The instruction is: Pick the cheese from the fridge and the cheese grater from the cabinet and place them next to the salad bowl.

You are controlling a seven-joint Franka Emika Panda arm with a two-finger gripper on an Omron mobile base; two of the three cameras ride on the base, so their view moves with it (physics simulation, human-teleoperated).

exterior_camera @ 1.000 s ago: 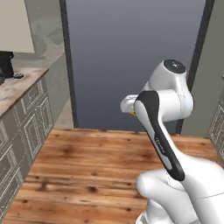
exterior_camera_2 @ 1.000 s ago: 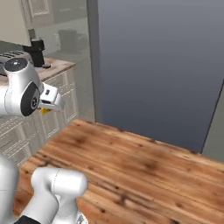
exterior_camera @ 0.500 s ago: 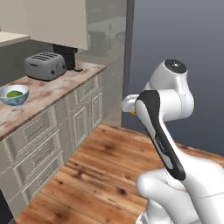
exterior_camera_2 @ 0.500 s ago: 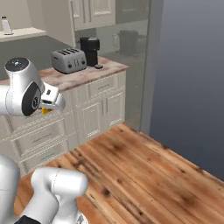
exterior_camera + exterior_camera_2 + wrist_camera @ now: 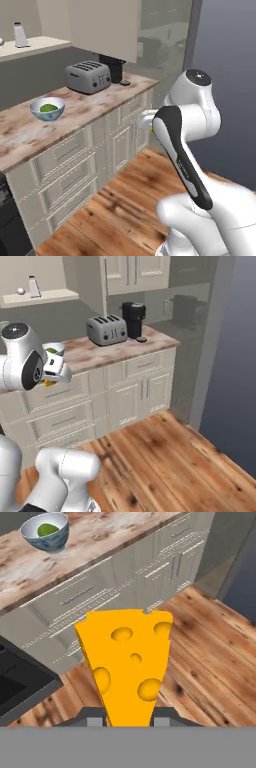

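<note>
Cheese (image 5: 129, 668): orange-yellow holed wedge, centre of hand view, narrow end down between the finger tips.
Gripper (image 5: 129, 718): pinching the wedge from both sides.
Salad bowl (image 5: 46, 532): upper left of hand view, well beyond the cheese; glossy, round, green leaves inside.
Counter (image 5: 75, 112): mottled stone, bears bowl and ribbed metal toaster (image 5: 89, 77).

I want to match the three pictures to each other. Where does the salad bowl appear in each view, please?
Left base view: the salad bowl stands at middle left, on the counter, left of the toaster.
Right base view: at the left edge, mostly hidden behind the arm; a bit of rim shows, I think.
Hand view: top left, above the cheese.
Shared landmark: the marbled counter.
</note>
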